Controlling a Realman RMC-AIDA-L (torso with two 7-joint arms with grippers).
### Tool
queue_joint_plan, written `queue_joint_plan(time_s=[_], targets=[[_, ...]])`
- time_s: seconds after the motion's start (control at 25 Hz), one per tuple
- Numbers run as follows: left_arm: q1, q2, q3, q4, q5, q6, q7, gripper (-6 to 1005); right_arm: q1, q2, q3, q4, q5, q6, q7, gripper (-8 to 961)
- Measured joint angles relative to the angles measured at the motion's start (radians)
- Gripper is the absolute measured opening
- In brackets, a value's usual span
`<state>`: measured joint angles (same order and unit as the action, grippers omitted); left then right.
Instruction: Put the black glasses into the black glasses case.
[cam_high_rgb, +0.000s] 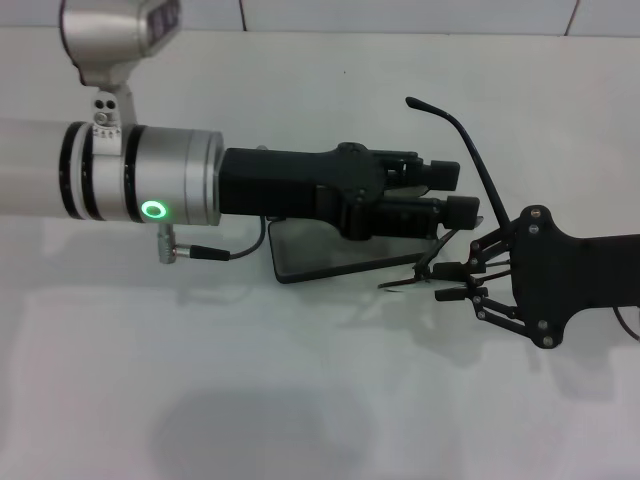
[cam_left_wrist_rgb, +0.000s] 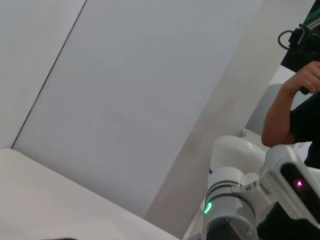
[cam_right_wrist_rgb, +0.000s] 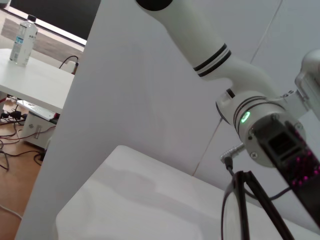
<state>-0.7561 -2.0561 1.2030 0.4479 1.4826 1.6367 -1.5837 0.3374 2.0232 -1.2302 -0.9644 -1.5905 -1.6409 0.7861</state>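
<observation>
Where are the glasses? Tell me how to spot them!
Look at the white table, where two robot arms meet in the middle. The black glasses are at the right gripper, beside the flat black glasses case under the left gripper. They are the only thin, wiry thing, with one curved arm sticking up.

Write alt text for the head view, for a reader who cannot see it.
On a white table, the right gripper holds the black glasses by their frame, one temple arm sticking up and away, beside the open black glasses case. The left gripper reaches in from the left and hangs over the case, hiding much of it.
</observation>
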Motion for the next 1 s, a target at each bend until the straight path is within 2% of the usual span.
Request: queue_joint_plan(time_s=[0.64,0.76,1.0], targets=[[-0.017,-0.01,-0.023,0.0,0.021,-0.03,-0.013,647,-0.017,-0.002,0.026,0.006,0.0,-0.011,-0.048,117],[-0.007,-0.005,-0.049,0.0,0.021,-0.036,-0.007,647,-0.034,-0.004,0.053,0.006,0.0,-0.06,-0.055,117],[0.018,-0.002,-0.048,-0.001,0.029,-0.112,-0.002,646,-0.056,-0.004,0.162,0.067,0.065,-0.287,-0.123,119]])
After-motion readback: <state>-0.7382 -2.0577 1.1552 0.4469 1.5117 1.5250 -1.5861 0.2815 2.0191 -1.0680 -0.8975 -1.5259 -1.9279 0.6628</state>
